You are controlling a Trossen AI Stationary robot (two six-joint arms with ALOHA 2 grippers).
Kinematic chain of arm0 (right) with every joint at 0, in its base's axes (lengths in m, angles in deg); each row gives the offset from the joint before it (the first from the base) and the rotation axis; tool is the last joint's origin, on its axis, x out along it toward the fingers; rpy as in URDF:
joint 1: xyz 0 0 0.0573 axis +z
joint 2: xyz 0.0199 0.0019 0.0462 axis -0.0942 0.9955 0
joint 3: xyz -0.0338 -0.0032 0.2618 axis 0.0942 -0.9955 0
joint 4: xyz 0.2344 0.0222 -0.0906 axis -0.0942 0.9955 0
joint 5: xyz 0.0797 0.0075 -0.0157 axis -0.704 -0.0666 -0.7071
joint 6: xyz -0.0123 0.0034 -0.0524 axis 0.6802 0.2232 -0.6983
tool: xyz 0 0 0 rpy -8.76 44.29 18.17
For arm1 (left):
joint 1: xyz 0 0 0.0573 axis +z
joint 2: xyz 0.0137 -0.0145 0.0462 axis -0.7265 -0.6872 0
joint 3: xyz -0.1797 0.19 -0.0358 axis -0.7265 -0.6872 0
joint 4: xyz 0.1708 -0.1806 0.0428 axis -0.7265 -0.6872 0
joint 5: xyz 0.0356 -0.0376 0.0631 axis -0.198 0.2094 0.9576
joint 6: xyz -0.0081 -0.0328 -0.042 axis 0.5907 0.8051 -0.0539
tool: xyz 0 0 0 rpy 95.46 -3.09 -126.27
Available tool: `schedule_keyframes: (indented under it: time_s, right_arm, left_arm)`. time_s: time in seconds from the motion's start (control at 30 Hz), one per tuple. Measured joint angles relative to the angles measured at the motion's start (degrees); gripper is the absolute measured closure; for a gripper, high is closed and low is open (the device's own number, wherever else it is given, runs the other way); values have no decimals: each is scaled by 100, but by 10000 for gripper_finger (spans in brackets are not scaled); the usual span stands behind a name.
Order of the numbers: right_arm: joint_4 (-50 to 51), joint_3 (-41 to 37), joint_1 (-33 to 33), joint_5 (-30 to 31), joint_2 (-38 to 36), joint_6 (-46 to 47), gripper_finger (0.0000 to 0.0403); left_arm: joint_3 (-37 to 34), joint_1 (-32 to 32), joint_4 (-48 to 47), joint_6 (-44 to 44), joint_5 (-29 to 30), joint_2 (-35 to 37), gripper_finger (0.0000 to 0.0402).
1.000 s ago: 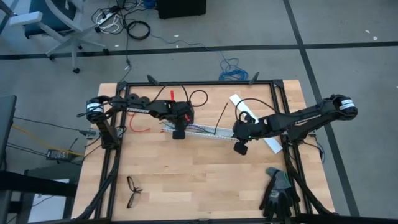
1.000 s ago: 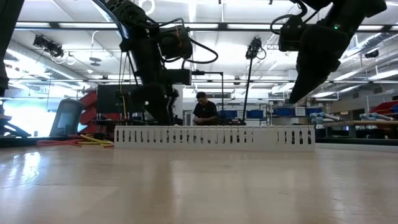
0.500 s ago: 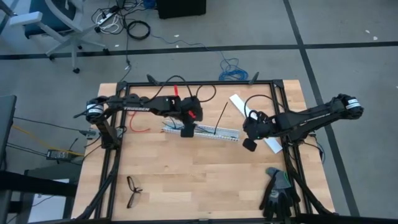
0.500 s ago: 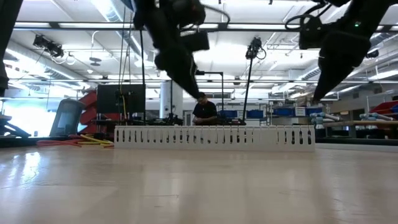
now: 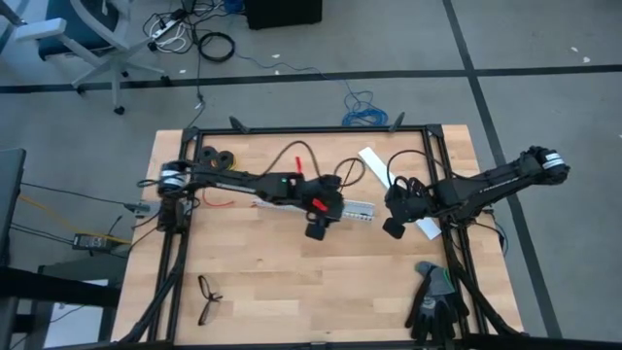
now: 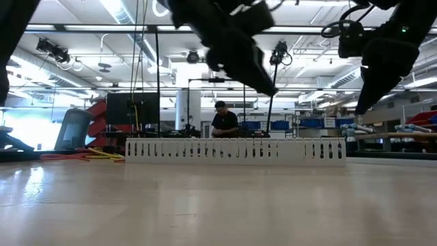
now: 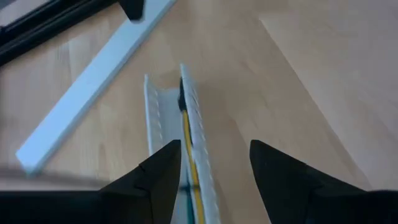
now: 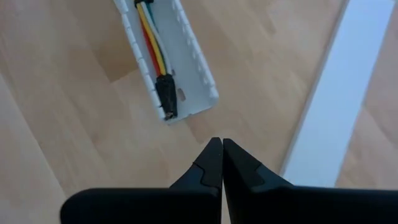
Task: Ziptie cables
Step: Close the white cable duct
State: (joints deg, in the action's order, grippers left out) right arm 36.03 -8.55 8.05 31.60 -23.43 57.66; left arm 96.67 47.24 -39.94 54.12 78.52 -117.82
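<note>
The cables (image 8: 151, 34), yellow, red and white with a black plug at their end, lie inside the white slotted strip (image 5: 355, 209). In the left wrist view a yellow cable (image 7: 187, 140) shows in it. My left gripper (image 5: 316, 231) is open and hangs above the strip's right half. Its fingers are well above the strip (image 7: 194, 118) without touching, and it is raised clear (image 6: 270, 87). My right gripper (image 8: 217, 142) is shut and hovers just past the strip's right end (image 5: 393, 229). I cannot make out any zipties.
A flat white strip (image 5: 373, 160) lies slanted under the right arm. Black rolls (image 5: 218, 157) and a loose red wire (image 5: 216, 201) sit at the far left. Black eyeglasses (image 5: 207, 297) and dark gloves (image 5: 432, 297) lie near the near edge. A person (image 6: 224, 121) stands far behind the table.
My left gripper has risen off the slotted strip and travelled along it toward the table's right, ending over its right half. My right gripper has drawn back toward the right edge, off the strip's end. The strip and cables have stayed where they were.
</note>
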Motion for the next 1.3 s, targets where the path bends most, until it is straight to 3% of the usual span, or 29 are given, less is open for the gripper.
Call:
schedule_keyframes:
  time_s: [0.27, 0.43, 0.73, 0.9, 1.13, 1.3]
  right_arm:
    - [-360, -364, 418, 3, 4, 631, 403]
    - [-397, -462, 716, 127, 4, 936, 403]
    - [-346, -532, 1008, 325, 4, 1261, 403]
    - [-349, -532, 1099, 438, 4, 1408, 403]
    - [-370, -532, 1278, 494, 4, 1509, 403]
    - [-369, -532, 1350, 497, 4, 1596, 403]
  left_arm:
    - [1838, 28, -564, -179, -33, -1525, 199]
    - [2490, 154, -763, -118, -42, -2010, 197]
    - [2596, 191, -375, 165, 176, -2067, 188]
    - [2594, 186, -94, 908, 238, -2067, 188]
    - [2590, 184, -566, 996, 259, -2104, 184]
    - [2592, 145, -903, 995, 383, -2269, 153]
